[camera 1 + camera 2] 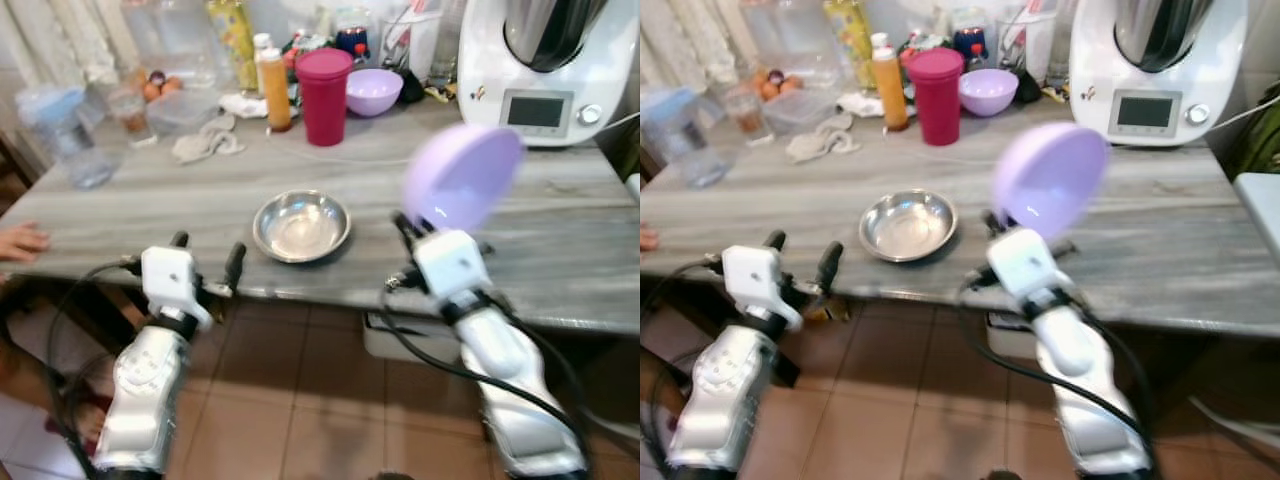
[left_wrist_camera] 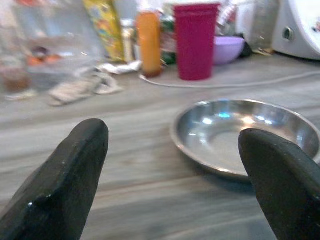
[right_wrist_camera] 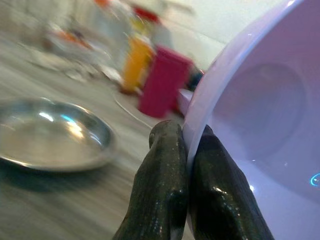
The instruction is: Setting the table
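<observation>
Even, soft indoor light; no hard shadows on the table (image 1: 560, 250); bright glare spots inside the steel bowl (image 1: 301, 226); lilac bowl (image 1: 462, 176) motion-blurred in head views; wrist views soft, backgrounds out of focus; black fingers (image 2: 65, 180) close and fairly sharp.

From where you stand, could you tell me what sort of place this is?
Probably a home kitchen: a grey table crowded with a kitchen machine, bottles, a red cup and bowls, over a tiled floor.
</observation>
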